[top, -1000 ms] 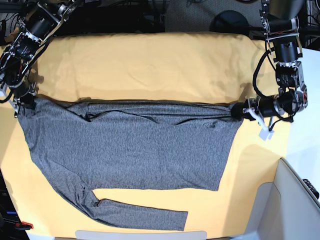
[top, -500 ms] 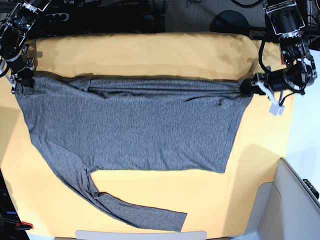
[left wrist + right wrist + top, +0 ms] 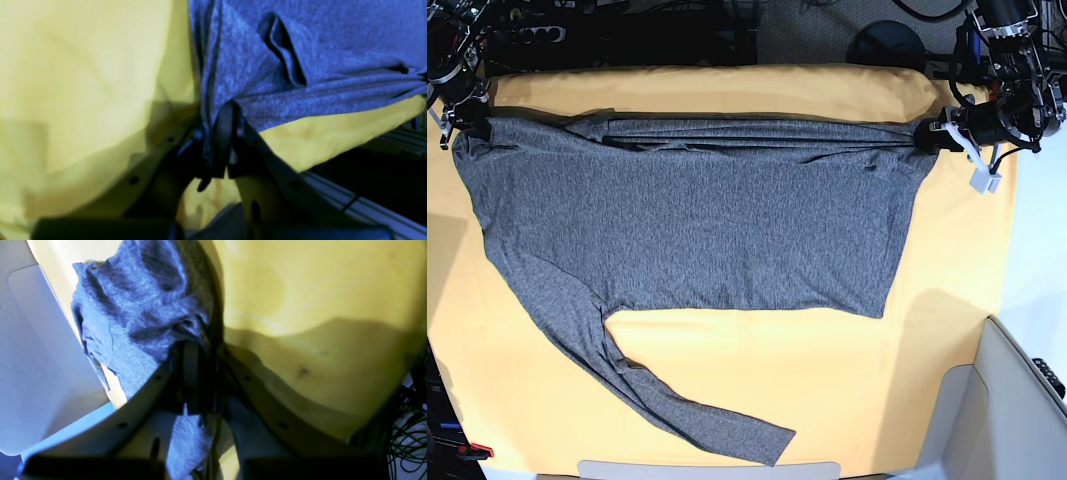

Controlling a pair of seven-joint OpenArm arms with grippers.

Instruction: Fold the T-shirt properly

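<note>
Grey heathered shirt (image 3: pixel 697 220) spread flat across the yellow cloth (image 3: pixel 827 380), top edge pulled taut; one long sleeve trails toward the near edge. Right gripper (image 3: pixel 455 118) pinches its left corner, left gripper (image 3: pixel 924 135) its right. Dark cables behind.

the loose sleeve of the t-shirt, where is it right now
In the base view the loose sleeve lies flat on the yellow-orange table cloth, running from the T-shirt body's lower left toward the bottom centre, cuff near the front edge.
</note>
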